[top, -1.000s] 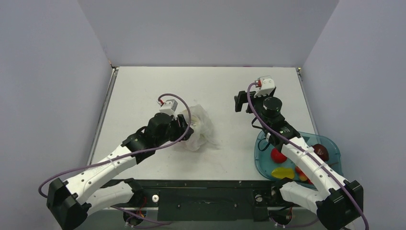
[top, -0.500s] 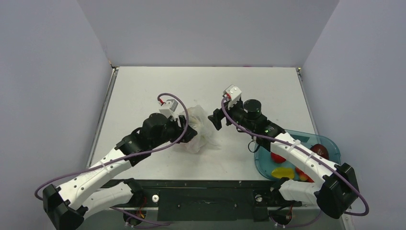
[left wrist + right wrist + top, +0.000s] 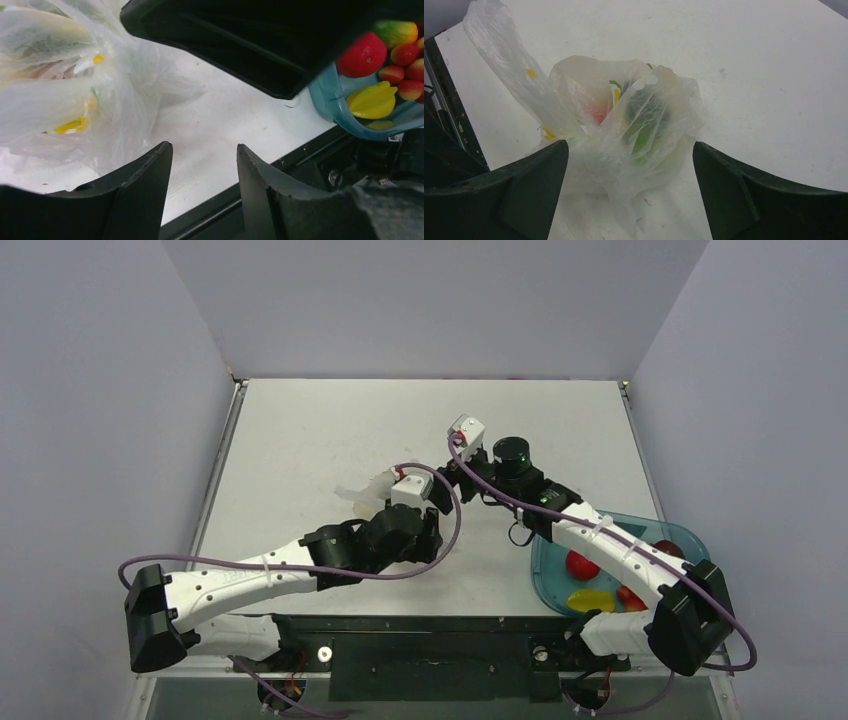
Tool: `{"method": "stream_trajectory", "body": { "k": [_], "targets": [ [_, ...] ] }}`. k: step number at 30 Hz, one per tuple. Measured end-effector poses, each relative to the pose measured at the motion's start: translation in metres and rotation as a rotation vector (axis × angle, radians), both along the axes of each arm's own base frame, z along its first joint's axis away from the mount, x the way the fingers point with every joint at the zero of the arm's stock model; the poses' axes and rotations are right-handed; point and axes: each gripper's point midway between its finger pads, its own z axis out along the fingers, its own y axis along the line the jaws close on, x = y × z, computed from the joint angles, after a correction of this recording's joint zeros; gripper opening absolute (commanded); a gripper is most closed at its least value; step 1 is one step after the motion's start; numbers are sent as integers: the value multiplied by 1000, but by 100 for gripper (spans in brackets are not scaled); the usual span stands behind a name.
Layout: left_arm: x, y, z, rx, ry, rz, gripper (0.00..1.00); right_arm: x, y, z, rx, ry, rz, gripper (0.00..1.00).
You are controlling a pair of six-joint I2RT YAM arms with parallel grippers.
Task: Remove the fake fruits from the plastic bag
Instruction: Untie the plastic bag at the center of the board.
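The plastic bag (image 3: 366, 490) lies crumpled on the white table, left of centre. In the right wrist view the bag (image 3: 624, 120) holds a green fruit (image 3: 644, 125) and a red fruit (image 3: 598, 115). My right gripper (image 3: 630, 144) is open wide and empty, its jaws on either side of the bag's near end; in the top view the right gripper (image 3: 442, 482) sits just right of the bag. My left gripper (image 3: 204, 146) is open and empty over bare table, with the bag (image 3: 65, 85) beside its left finger. A yellow piece (image 3: 70, 125) shows through the film.
A teal tray (image 3: 690, 540) at the near right holds loose fruits: a red one (image 3: 580, 565) and a yellow one (image 3: 590, 600). The tray (image 3: 325, 105) also shows in the left wrist view, below the right arm's black body (image 3: 260, 45). The table's dark front edge (image 3: 260, 185) is close.
My left arm has swung from the bag's left side round to its near right. My right arm has moved left to the bag. The bag has slumped and shifted left.
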Motion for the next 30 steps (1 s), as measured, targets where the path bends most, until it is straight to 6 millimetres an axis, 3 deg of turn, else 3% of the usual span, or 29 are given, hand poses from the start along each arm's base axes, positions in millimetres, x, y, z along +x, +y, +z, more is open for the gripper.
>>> {"method": "stream_trajectory", "body": {
  "k": [9, 16, 22, 25, 28, 30],
  "targets": [
    [14, 18, 10, 100, -180, 120, 57, 7, 4, -8, 32, 110, -29, 85],
    [28, 30, -9, 217, -219, 198, 55, 9, 11, -6, 57, 169, -25, 79],
    [32, 38, -36, 340, -208, 225, 40, 6, 11, -15, 39, 219, -26, 76],
    [36, 43, -45, 380, -200, 246, 23, 5, 10, -17, 32, 229, -27, 74],
    [41, 48, -49, 396, -187, 272, 0, 7, 11, -18, 20, 243, -27, 73],
    [45, 50, -49, 395, -181, 287, 0, 8, 12, -19, 14, 249, -26, 73]
  ]
}}
